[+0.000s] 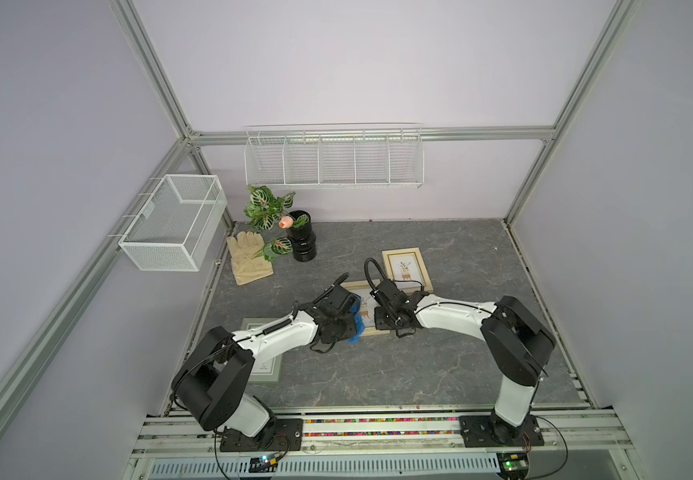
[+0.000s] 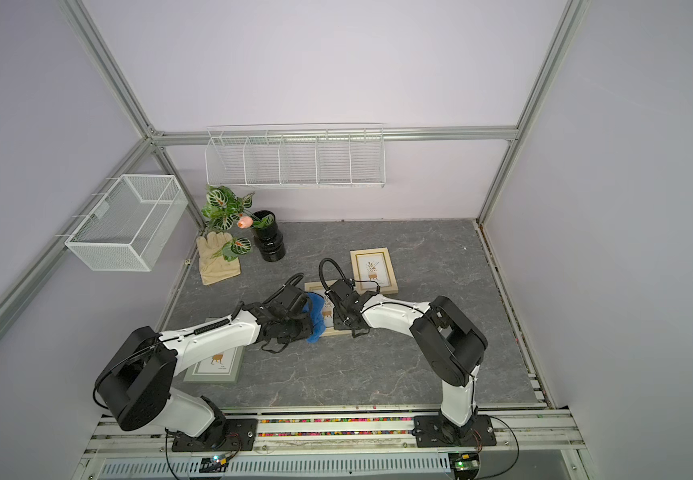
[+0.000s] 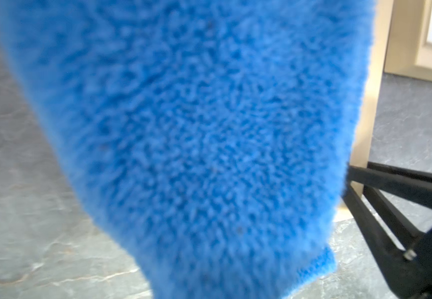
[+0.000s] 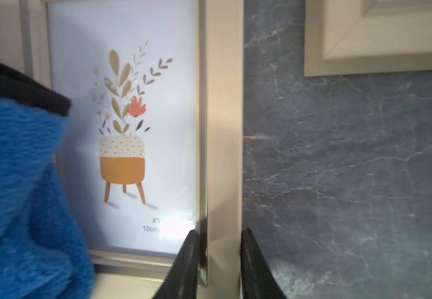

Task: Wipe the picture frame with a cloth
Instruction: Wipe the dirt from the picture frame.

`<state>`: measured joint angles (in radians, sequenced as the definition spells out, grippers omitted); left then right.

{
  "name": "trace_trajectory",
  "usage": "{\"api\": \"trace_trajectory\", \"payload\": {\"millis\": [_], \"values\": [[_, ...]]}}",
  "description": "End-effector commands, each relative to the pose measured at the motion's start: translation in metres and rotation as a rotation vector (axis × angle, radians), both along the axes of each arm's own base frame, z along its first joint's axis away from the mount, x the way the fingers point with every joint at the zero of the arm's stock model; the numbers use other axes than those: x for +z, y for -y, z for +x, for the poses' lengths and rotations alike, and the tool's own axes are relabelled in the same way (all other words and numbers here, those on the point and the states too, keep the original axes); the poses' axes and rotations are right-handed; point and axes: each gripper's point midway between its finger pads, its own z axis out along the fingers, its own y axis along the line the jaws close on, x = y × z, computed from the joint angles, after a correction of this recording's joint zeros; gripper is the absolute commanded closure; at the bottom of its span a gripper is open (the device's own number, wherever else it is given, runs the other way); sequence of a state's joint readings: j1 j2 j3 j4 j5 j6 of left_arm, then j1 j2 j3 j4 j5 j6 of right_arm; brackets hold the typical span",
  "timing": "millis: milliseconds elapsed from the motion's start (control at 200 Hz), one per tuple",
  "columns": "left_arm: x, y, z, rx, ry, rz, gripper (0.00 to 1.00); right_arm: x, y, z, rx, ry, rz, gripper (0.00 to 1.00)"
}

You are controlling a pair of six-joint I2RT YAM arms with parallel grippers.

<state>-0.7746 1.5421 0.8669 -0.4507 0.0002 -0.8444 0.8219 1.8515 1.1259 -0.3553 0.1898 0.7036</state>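
Observation:
A light wooden picture frame [image 1: 366,307] [image 2: 328,312] with a potted-plant print lies flat mid-table. My right gripper [image 4: 218,233] [image 1: 379,321] is shut on the picture frame's right-hand border [image 4: 222,129], one finger on the glass side and one outside. The plush blue cloth [image 1: 355,323] [image 2: 315,316] hangs from my left gripper [image 1: 347,318], which is shut on it. It drapes over the frame's left part [image 4: 15,181]. In the left wrist view the cloth [image 3: 196,129] fills the picture and hides the left fingers. A black finger of my left gripper shows on the cloth in the right wrist view.
A second wooden frame [image 1: 406,269] lies just behind on the right. A grey-green frame [image 2: 216,362] lies under my left arm. A beige glove [image 1: 249,259] and a black vase with a plant [image 1: 301,243] stand back left. A wire basket [image 1: 174,222] and a wire shelf [image 1: 334,160] hang on the walls.

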Motion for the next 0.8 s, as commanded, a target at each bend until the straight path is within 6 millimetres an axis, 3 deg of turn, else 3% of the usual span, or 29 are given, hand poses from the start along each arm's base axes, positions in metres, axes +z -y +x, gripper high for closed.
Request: {"api": "trace_trajectory", "payload": {"millis": [0,190,310,490,665,795], "values": [[-0.021,0.002,-0.022,-0.035,-0.103,0.057,1.0,-0.033,0.034,-0.027,-0.031,-0.122,-0.142,0.74],[-0.028,-0.043,-0.028,0.015,-0.105,0.152,1.0,-0.034,0.034,-0.027,-0.027,-0.122,-0.142,0.74],[-0.024,-0.055,-0.02,0.023,-0.086,0.189,1.0,-0.034,0.034,-0.027,-0.028,-0.123,-0.138,0.74],[-0.018,-0.044,0.02,0.028,-0.035,0.191,1.0,-0.034,0.035,-0.027,-0.029,-0.122,-0.139,0.74],[-0.007,-0.03,0.082,0.05,0.044,0.203,1.0,-0.036,0.035,-0.029,-0.026,-0.128,-0.139,0.74],[-0.01,0.006,0.121,-0.011,0.055,0.122,1.0,-0.035,0.033,-0.029,-0.024,-0.125,-0.136,0.74]]}}
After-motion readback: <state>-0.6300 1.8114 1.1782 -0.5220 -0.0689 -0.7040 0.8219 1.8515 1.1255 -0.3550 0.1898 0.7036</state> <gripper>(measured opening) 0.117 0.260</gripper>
